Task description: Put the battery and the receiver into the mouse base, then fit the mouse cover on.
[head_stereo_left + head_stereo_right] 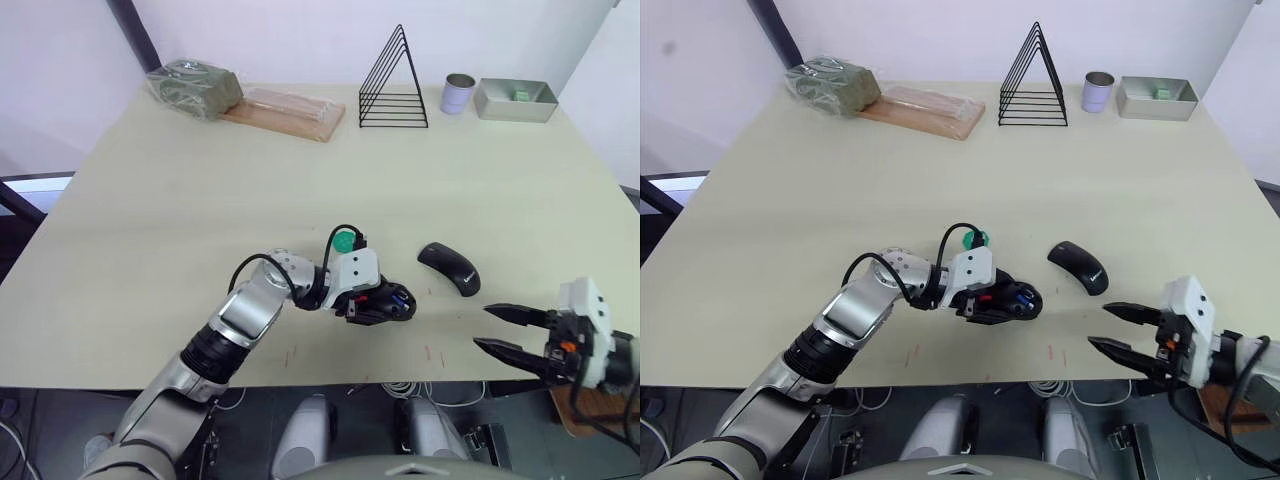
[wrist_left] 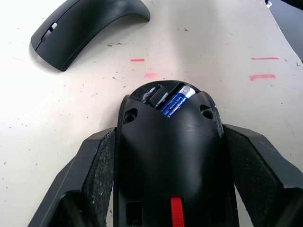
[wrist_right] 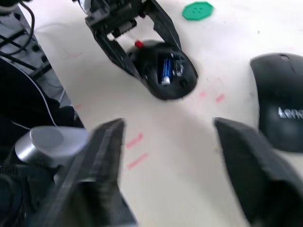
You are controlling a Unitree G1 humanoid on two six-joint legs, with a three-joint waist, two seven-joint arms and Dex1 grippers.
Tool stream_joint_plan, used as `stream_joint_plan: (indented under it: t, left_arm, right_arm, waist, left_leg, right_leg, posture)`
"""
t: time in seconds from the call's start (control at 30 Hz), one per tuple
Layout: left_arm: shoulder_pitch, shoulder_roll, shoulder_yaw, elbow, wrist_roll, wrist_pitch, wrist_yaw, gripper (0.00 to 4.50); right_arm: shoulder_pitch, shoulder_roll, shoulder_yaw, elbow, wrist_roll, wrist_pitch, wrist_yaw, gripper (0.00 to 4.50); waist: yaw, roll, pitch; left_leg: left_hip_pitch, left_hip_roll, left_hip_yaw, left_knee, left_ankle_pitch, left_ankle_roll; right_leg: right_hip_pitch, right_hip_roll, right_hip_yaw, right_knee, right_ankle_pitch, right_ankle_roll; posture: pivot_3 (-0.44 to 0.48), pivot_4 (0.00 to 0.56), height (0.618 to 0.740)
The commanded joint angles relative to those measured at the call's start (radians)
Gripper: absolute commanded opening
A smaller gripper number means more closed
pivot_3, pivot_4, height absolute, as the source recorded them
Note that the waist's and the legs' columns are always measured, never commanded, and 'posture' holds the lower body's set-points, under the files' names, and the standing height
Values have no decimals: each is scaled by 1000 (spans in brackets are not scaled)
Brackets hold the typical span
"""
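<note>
- Left gripper point(image 1: 385, 303) is clamped on the mouse base point(image 2: 168, 142), one finger on each side, holding it on the table point(image 1: 200, 200).
- Battery point(image 3: 165, 71) lies seated in the base compartment; that step looks done.
- Receiver: something small and grey sits beside the battery, but I cannot tell if it is the dongle.
- Mouse cover point(image 1: 450, 268) lies on the table just right of the base, not yet fitted.
- Right gripper point(image 1: 502, 330) hovers spread and empty, near the cover.

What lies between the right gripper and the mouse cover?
Only bare table with a few small red marks; the head views show the right gripper, open, well short of the mouse cover.
</note>
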Motion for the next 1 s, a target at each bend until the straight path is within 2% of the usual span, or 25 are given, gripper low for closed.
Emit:
stream_joint_plan:
  t: [0.03, 0.07, 0.13, 0.2, 0.37, 0.47, 0.63, 0.8, 0.83, 0.93, 1.0]
  left_arm:
    - [5, 7, 13, -4, 3, -26, 5, 3007]
    - [6, 7, 13, 2, 1, -29, 3, 3007]
    - [8, 4, 19, 8, -12, -25, -4, 3998]
    - [11, 7, 29, 1, -22, -24, -7, 4466]
    - [31, 30, 98, -63, -84, -12, -15, 4466]
    - [84, 74, 204, -147, -164, -25, -25, 4466]
    - [175, 149, 361, -234, -288, 34, -27, 4466]
    - [321, 220, 491, -312, -389, 84, -18, 4466]
    - [358, 193, 535, -322, -449, 80, -11, 4466]
    - [494, 133, 625, -313, -470, -116, -42, 4466]
    - [561, 125, 658, -305, -486, -168, -71, 4466]
  right_arm:
    - [26, 3, -36, -42, -6, -44, 18, 4480]
    - [31, 6, -35, -45, -7, -47, 17, 4480]
    - [35, 9, -33, -48, -7, -52, 11, 4500]
    - [35, 11, -31, -49, -6, -53, 7, 4500]
    - [37, 15, -36, -58, -5, -50, -3, 4500]
    - [19, 12, -50, -67, 11, -21, -41, 4500]
    - [-77, -24, -70, -66, 73, 108, -148, 4500]
    - [-196, -123, -46, -45, 94, 264, -223, 4500]
    - [-224, -141, -34, -35, 93, 293, -237, 4500]
    - [-350, -175, 29, 9, 102, 385, -280, 4500]
    - [-429, -176, 72, 39, 109, 444, -311, 4500]
  waist:
    - [0, 0, 0]
    - [0, 0, 0]
    - [0, 0, 0]
    - [0, 0, 0]
    - [0, 0, 0]
    - [0, 0, 0]
    - [-2, 0, 0]
    - [-1, 1, 1]
    - [-1, 1, 1]
    - [0, 0, 1]
    - [1, 0, 1]
  left_leg:
    - [0, 0, 0, 0, 0, 0]
    - [0, 0, 0, 0, 0, 0]
    - [0, 0, 0, 0, 0, 0]
    - [0, 0, 0, 0, 0, 0]
    - [0, 0, -1, 0, 0, 0]
    - [0, 1, -1, 0, 0, 0]
    - [0, 3, -3, 0, 0, 0]
    - [0, 2, -2, -1, 0, 0]
    - [0, 3, -2, -1, 0, 0]
    - [0, 3, -1, -1, 0, 0]
    - [1, 3, 0, -1, 0, 0]
  right_leg:
    - [0, 0, 0, 0, 0, 0]
    - [0, 0, 0, 0, 0, 0]
    - [0, 0, 0, 0, 0, 0]
    - [0, 0, 0, 0, 0, 0]
    - [0, 0, 0, 0, 0, 0]
    - [0, 0, 0, 0, 0, 0]
    - [-1, 0, 1, -1, 0, 0]
    - [-1, -1, 1, -1, -1, -1]
    - [-1, -1, 2, -2, -1, -2]
    - [-1, -2, 1, -3, -2, -3]
    - [-1, -2, 2, -3, -2, -4]
  posture:
    - [0, 150, 740]
    - [0, 150, 740]
    - [0, 150, 740]
    - [0, 150, 740]
    - [0, 150, 740]
    - [0, 150, 740]
    - [0, 150, 740]
    - [0, 150, 740]
    - [0, 150, 740]
    - [0, 150, 740]
    - [0, 150, 740]
